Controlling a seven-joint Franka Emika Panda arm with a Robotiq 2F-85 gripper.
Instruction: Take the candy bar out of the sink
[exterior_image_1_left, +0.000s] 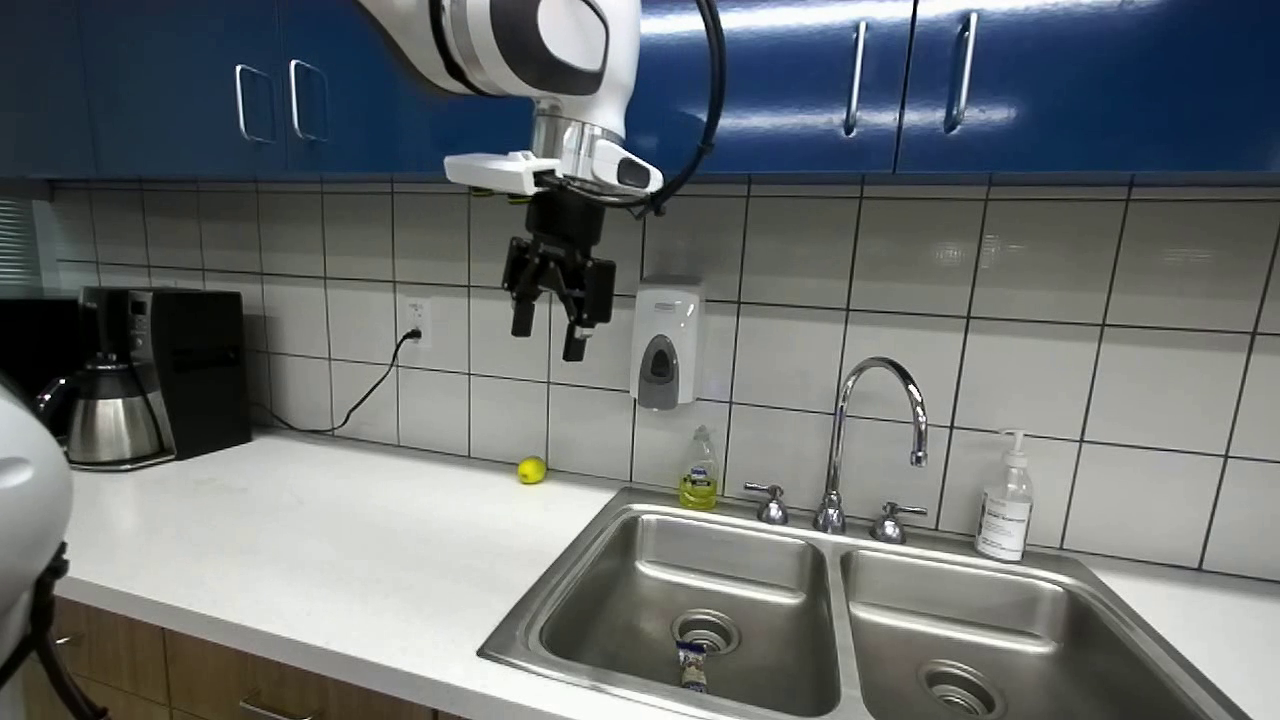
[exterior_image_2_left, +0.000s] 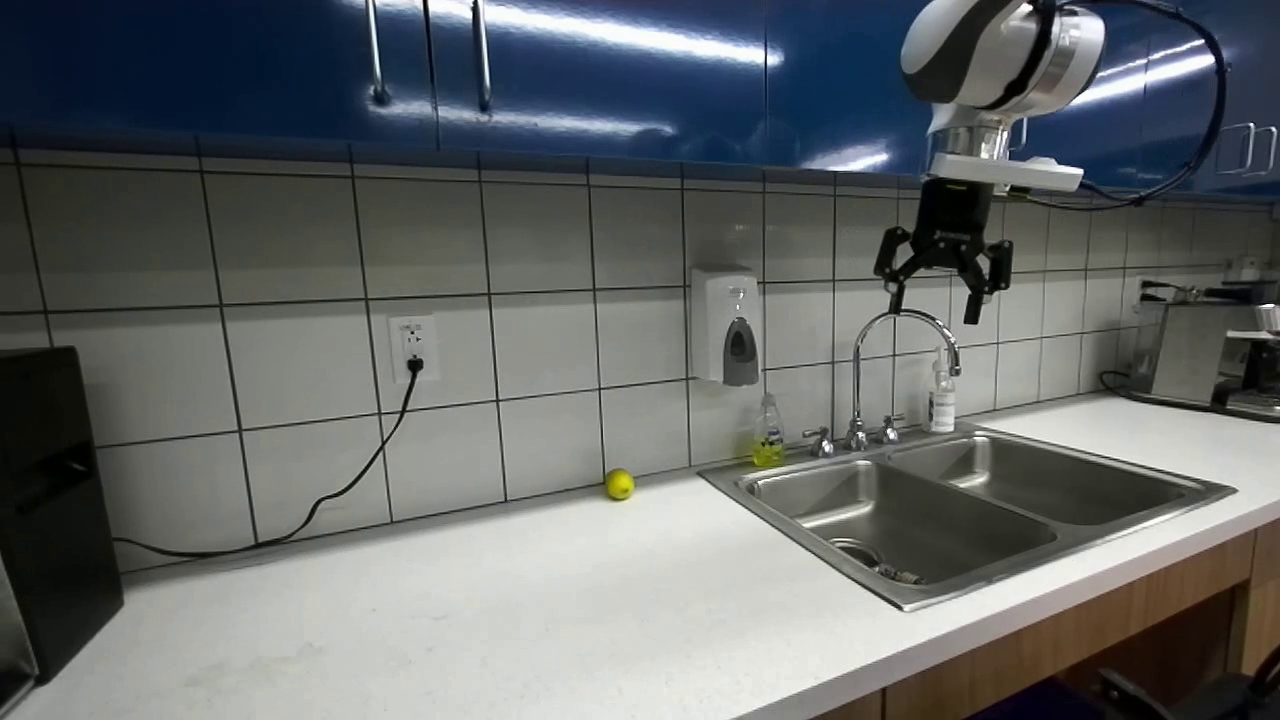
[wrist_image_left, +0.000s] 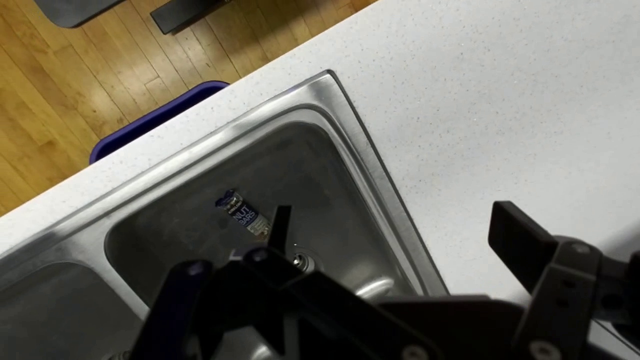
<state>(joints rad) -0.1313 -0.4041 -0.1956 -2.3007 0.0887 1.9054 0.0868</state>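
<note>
At the left of an exterior view, a black machine (exterior_image_1_left: 200, 370) with a steel jug (exterior_image_1_left: 115, 415) stands on the white table (exterior_image_1_left: 330, 540). To its right a small yellow ball (exterior_image_1_left: 531, 470) lies by the tiled wall (exterior_image_1_left: 365, 310), and the claw (exterior_image_1_left: 548, 340) hangs well above, its jaws spread wide. Farther right comes the sink (exterior_image_1_left: 845, 630); the candy bar (exterior_image_1_left: 692, 670) lies in its left bowl, just beside the drain (exterior_image_1_left: 706, 630). There the bar's long axis runs nearly straight up and down the view, one end at the drain, the other pointing to the front edge of the sink. Past the bar stand the faucet (exterior_image_1_left: 836, 440) and a pump bottle (exterior_image_1_left: 1004, 515).

The wrist view has the wooden floor (wrist_image_left: 75, 95) at its left. Then comes the bar, slanting from upper left to lower right, a dark blue crimped end pointing up and left; its lettering, "NUT BARS", can be read only here. Its lower end reaches a dark finger (wrist_image_left: 282, 225) of the claw, so that tip is partly hidden.

A metal appliance (exterior_image_2_left: 1190, 350) at the right edge shows in an exterior view alone; there the bar looks small and foreshortened, its axis slanting down to the right from the drain
</note>
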